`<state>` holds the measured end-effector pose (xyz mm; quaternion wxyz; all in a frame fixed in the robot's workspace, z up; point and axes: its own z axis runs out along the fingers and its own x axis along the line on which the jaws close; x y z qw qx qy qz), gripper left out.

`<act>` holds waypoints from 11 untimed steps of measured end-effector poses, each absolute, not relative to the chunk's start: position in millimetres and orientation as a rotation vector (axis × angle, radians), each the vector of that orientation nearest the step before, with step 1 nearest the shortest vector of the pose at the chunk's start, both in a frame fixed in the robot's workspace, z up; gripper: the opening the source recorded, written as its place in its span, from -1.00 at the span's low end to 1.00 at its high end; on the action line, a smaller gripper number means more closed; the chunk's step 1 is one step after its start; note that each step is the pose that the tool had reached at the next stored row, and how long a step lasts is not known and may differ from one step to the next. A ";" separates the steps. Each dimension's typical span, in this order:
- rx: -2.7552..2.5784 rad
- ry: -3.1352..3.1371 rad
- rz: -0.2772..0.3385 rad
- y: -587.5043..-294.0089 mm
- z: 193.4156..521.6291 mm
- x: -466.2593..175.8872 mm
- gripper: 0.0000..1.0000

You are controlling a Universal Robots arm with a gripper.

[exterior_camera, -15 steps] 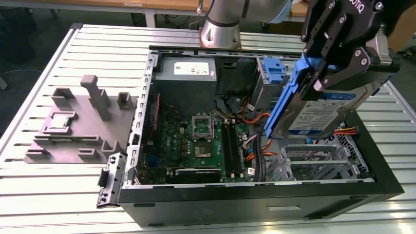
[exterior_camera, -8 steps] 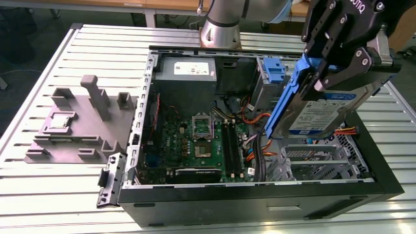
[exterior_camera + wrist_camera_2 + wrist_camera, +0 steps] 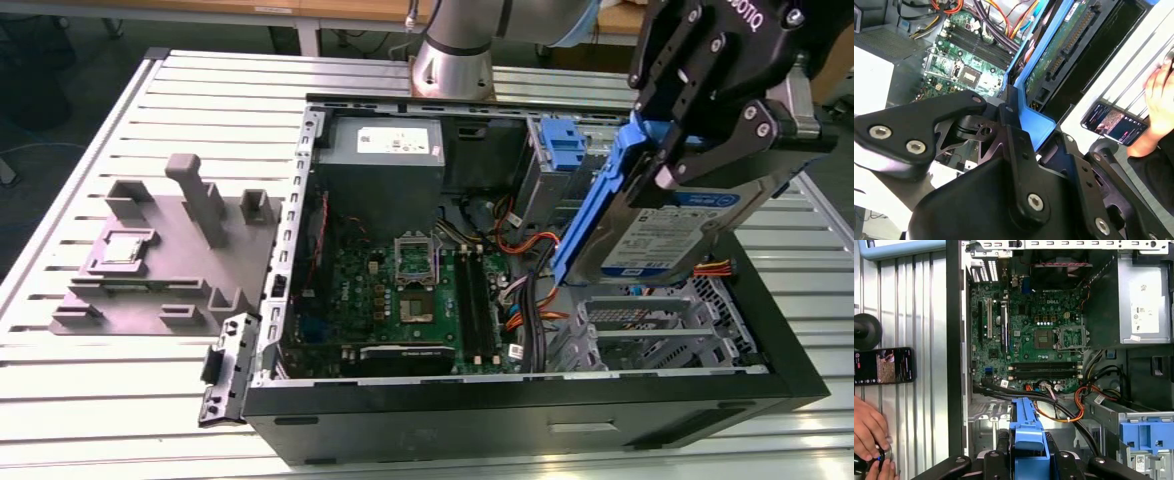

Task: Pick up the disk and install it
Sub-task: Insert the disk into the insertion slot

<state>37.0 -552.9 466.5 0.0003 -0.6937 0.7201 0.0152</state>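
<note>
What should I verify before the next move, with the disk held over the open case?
1. Grip: the gripper is shut on the disk: ok.
2. Alignment: the disk hangs steeply tilted above the drive cage, not lined up with it: not ok.
3. Cage free: it looks unoccupied in the exterior view: ok.
4. Orange cables lie beside the cage; whether they cross the path: cannot tell.
5. People: a hand rests on the table beside the case, near a phone: not ok.
</note>
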 end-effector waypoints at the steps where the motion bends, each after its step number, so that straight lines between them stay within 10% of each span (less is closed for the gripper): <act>1: -2.179 2.262 0.048 -553.0 466.1 39.3 -0.26; 11: -2.179 2.262 0.048 -566.3 458.3 53.7 -0.26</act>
